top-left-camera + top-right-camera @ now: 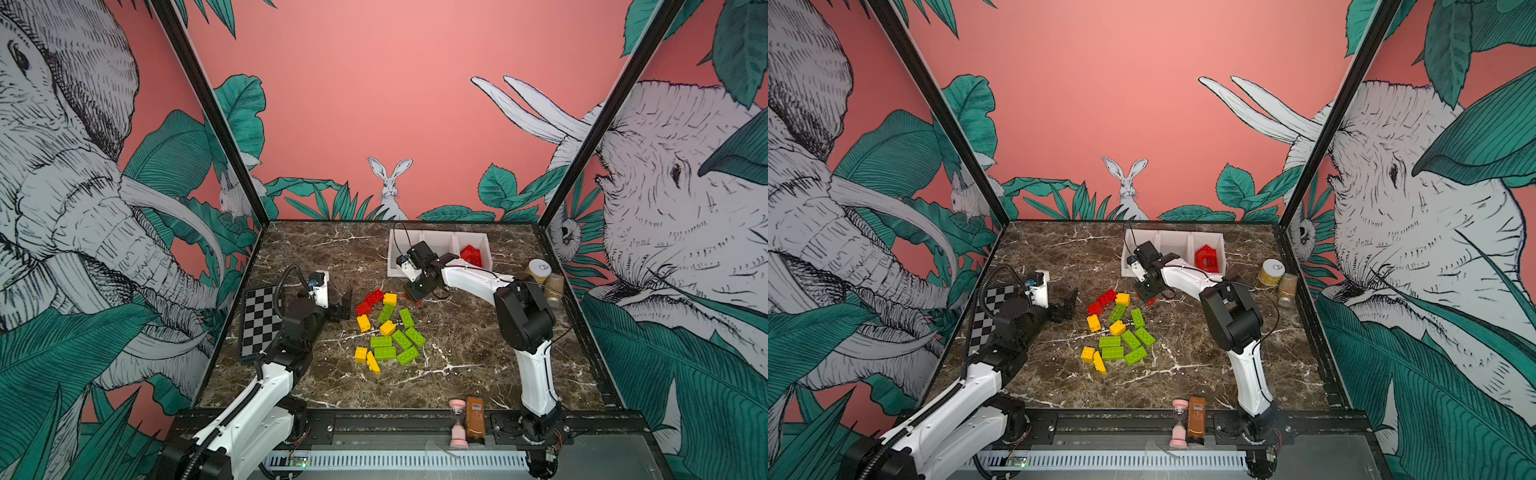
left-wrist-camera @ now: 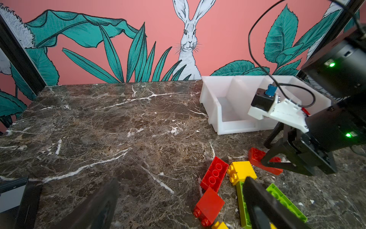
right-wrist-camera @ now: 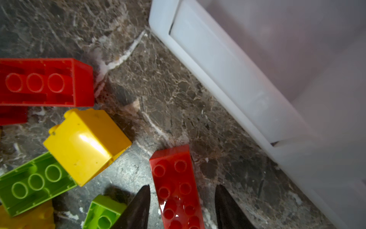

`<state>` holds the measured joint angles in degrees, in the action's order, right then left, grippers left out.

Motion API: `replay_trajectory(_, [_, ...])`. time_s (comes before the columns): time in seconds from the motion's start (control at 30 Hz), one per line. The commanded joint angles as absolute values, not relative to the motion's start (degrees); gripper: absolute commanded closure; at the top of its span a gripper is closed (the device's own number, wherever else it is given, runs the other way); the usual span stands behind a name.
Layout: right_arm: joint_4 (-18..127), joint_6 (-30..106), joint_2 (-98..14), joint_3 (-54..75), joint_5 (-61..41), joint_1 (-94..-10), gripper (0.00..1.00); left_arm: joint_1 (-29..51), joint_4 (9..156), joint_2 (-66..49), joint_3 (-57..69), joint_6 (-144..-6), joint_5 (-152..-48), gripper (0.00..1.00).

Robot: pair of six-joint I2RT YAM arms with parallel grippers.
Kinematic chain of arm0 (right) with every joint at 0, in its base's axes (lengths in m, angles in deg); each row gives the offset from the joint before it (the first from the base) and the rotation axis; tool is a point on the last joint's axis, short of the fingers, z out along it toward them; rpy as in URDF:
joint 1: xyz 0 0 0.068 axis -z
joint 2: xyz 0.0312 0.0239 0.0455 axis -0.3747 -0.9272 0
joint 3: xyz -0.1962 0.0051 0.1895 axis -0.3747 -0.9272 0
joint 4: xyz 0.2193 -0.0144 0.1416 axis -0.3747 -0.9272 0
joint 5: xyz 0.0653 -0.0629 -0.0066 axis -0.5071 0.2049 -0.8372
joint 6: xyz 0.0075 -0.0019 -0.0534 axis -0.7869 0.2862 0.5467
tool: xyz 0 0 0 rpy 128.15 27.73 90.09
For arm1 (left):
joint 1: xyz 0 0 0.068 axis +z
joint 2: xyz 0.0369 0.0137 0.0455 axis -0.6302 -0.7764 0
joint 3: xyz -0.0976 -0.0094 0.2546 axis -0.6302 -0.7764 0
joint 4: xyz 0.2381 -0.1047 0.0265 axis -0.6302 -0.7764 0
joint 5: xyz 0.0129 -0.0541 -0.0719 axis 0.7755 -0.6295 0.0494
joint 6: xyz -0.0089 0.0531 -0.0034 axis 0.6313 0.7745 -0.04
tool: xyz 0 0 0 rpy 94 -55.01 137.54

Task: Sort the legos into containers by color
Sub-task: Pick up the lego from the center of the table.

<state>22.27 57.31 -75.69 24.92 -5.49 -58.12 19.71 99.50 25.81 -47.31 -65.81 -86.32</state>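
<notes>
- Right black parallel pincer [image 3: 182,187] points down, jaws spread on either side of a long red studded plastic brick [image 3: 176,190], with a gap showing on one side.
- That brick lies flat on the brown marble tabletop [image 1: 457,340], just in front of the three joined white plastic bins [image 1: 440,235].
- Left pincer [image 1: 341,306] hovers wide open beside the loose pile of red, yellow and green bricks [image 1: 388,332].
- Red pieces [image 1: 471,255] sit in the right-end bin.
</notes>
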Motion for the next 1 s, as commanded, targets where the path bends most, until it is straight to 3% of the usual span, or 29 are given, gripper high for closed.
replay_trajectory(0.0, [21.4, 58.0, -77.3, 26.1, -4.9, -58.5, 0.5, 19.5, 100.1, 26.6, -47.8, -65.5, -85.9, 0.02])
replay_trajectory(0.57, [22.2, 57.8, -74.6, 23.0, -3.0, -58.4, 0.71, 19.5, 99.7, 27.0, -47.8, -65.4, -85.3, 0.01])
replay_trajectory(0.73, [23.6, 55.7, -68.1, 19.1, -4.8, -56.6, 0.79, 19.6, 99.7, 27.0, -47.8, -65.4, -85.3, 0.02])
replay_trajectory(0.97, [22.8, 54.5, -55.9, 15.2, -8.2, -49.2, 0.81, 19.6, 99.7, 27.0, -47.8, -65.4, -85.4, 0.01])
